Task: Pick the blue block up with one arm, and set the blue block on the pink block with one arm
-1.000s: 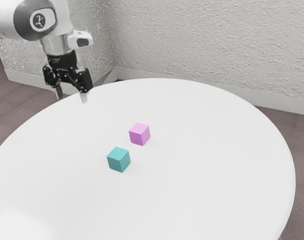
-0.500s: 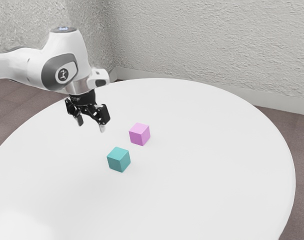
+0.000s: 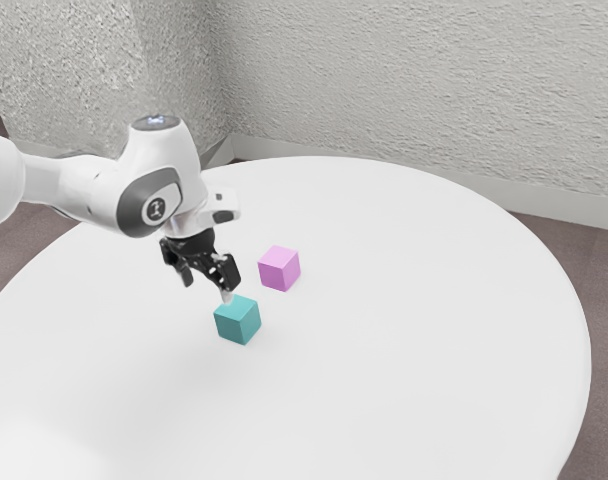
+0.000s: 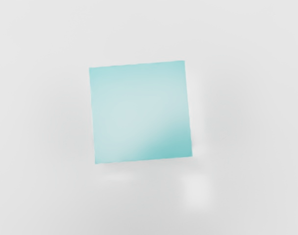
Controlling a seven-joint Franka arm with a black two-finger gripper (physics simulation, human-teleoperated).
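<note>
Presently the black gripper (image 3: 206, 286) is seen poised just above the blue block (image 3: 237, 319), set slightly toward the exterior view's left of it. Its fingers are spread apart and nothing is held between them. One pale fingertip (image 3: 225, 297) is seen close over the block's upper rear edge; whether it touches cannot be told. The blue block is rested flat on the white round table (image 3: 414, 300), near its middle, with one corner turned toward the camera. The pink block (image 3: 279, 268) is placed on the same table, just beyond the blue one and toward the exterior view's right of it. The two are near each other but apart, with a strip of bare tabletop seen between them. The white arm (image 3: 104, 190) is brought in from the exterior view's left and bent over the table, the hand pointed downward. In the wrist view the blue block (image 4: 140, 111) is seen from above, directly beneath the hand and slightly rotated, with bare table (image 4: 257, 58) around it on every side. A rough pale wall (image 3: 434, 80) and a brownish floor (image 3: 584, 240) are seen behind the table
</note>
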